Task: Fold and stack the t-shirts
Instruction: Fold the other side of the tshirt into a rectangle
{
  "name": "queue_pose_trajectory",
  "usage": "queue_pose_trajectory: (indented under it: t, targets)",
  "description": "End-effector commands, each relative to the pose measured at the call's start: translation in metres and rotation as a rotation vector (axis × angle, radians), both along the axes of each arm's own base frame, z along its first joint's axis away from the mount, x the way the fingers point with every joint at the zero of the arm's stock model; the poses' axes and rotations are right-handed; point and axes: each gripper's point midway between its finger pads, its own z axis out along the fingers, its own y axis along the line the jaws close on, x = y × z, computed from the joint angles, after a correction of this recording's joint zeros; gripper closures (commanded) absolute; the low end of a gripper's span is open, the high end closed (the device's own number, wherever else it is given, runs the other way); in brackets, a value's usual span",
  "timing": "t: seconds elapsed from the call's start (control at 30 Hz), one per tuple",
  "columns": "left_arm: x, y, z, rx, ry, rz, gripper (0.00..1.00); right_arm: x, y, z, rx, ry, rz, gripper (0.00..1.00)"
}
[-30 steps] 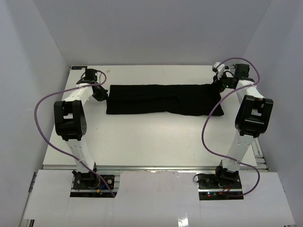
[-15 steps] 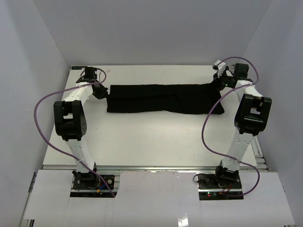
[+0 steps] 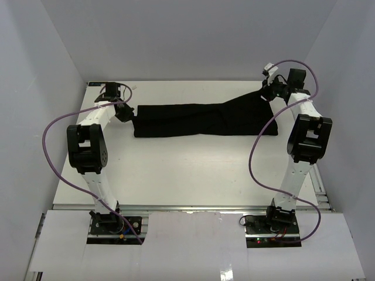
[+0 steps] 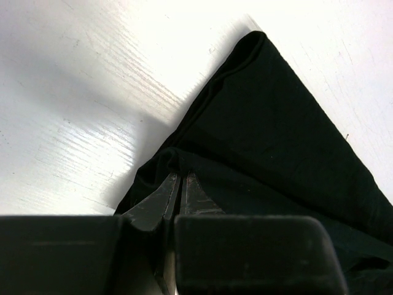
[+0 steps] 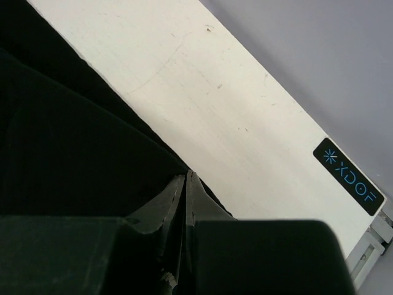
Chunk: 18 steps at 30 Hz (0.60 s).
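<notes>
Our left fingers (image 4: 156, 203) are pressed together at the tips in the left wrist view, pinching a raised fold at the edge of the black t-shirt (image 4: 270, 141). The cloth spreads to the right of that frame, and one corner reaches toward the top. In the right wrist view our right fingers (image 5: 166, 203) are also closed tip to tip, gripping the shirt's hem where the dark cloth meets the white bench (image 5: 202, 92). A small black label (image 5: 348, 175) with blue lettering sits at the bench's edge in the right of the frame. From the top camera we see the shirt as a long, narrow band across the upper middle of the frame. Its left end is at the left fingers, and its right end is drawn up toward the upper right, where the right fingers hold it. Purple cables (image 3: 53, 132) loop beside both arms.
</notes>
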Motion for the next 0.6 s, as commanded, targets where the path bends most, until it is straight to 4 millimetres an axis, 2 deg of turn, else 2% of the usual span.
queue_pose_trajectory:
  t: [0.0, 0.2, 0.3, 0.43, 0.57]
  targets:
    - [0.014, 0.005, 0.015, 0.024, -0.051, 0.005, 0.92, 0.013, 0.001, -0.007, -0.037, -0.018, -0.01, 0.94]
    - [0.014, 0.006, 0.023, 0.033, -0.069, 0.009, 0.92, 0.02, -0.002, -0.03, -0.089, 0.008, -0.039, 0.94]
    - [0.014, 0.008, 0.031, 0.046, -0.089, 0.014, 0.92, 0.022, -0.005, -0.036, -0.105, 0.017, -0.055, 0.94]
    - [0.019, 0.013, 0.052, 0.063, -0.143, 0.03, 0.92, 0.025, -0.009, -0.045, -0.124, 0.031, -0.074, 0.94]
    - [0.023, 0.012, 0.056, 0.064, -0.162, 0.03, 0.92, 0.026, -0.01, -0.051, -0.132, 0.039, -0.08, 0.93]
